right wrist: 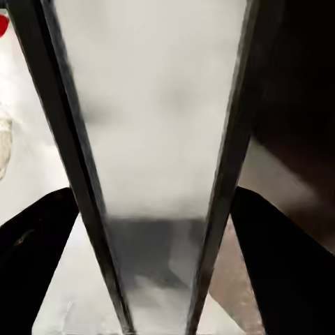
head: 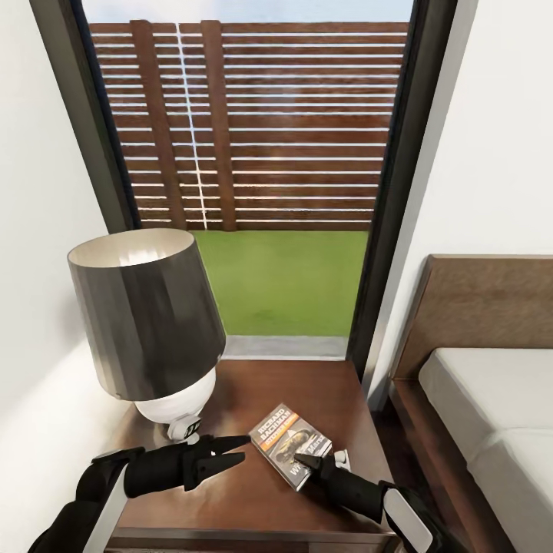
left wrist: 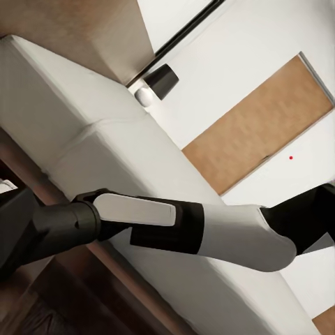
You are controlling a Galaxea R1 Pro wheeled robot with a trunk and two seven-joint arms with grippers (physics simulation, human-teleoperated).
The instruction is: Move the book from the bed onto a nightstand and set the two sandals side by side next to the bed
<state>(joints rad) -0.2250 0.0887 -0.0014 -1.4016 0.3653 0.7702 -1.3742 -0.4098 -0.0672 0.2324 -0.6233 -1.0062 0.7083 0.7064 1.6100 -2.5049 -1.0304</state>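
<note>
Dark brown glossy wood of the nightstand (head: 253, 507) is below the book (head: 290, 443), held up just beside the lamp (head: 150, 326). The book's near edge is pinched by the right gripper (head: 309, 463). The left gripper (head: 234, 450), fingers pressed together, is seen near the book, lamp-side. The bed (head: 491, 399) is seen beyond the book.

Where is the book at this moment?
In the head view, the book is held up over the nightstand, right of the lamp, with the right gripper at its near edge.
</note>
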